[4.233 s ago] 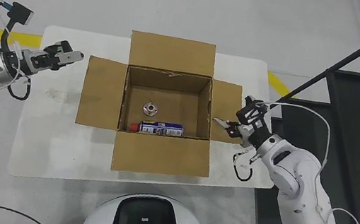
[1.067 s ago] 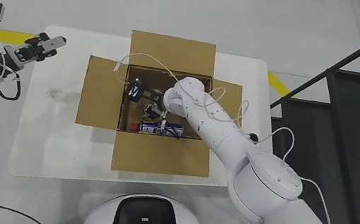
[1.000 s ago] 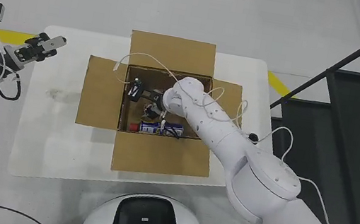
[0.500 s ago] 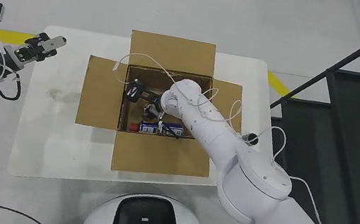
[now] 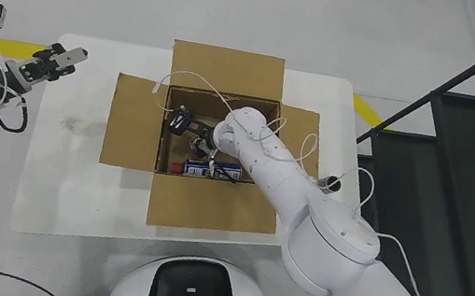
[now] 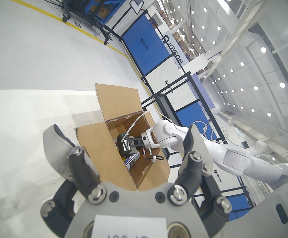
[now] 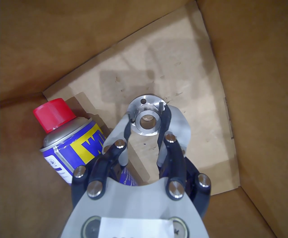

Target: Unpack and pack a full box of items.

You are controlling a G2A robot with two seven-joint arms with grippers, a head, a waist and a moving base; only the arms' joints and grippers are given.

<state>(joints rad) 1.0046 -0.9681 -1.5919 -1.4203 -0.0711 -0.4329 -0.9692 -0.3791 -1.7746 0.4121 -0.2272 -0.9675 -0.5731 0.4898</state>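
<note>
A cardboard box [image 5: 226, 72] is seen standing open on a white table [image 5: 61, 185], with all four flaps folded out flat. The right gripper [image 7: 145, 118] is lowered inside the box. A small metal ring [image 7: 144, 104], flanged and with a round bore, stands between its closing jaws, not yet held. The jaws are being drawn in on the ring, one dark pad [image 7: 163, 117] on each side of the raised hub, with a gap still left at the left pad. The ring lies flat at the fingertips, on the box floor. A blue and yellow spray can [image 7: 67, 139] with a red cap is laid on its side just beside one jaw, against the box wall, and is not touched by the pads.

The left gripper [image 6: 122, 130] is held over the far left corner of the table, well apart from the box. Its jaws are spread wide, and nothing is held between the fingers [image 6: 193, 144]. The box and the right arm are seen beyond the gap between them.
</note>
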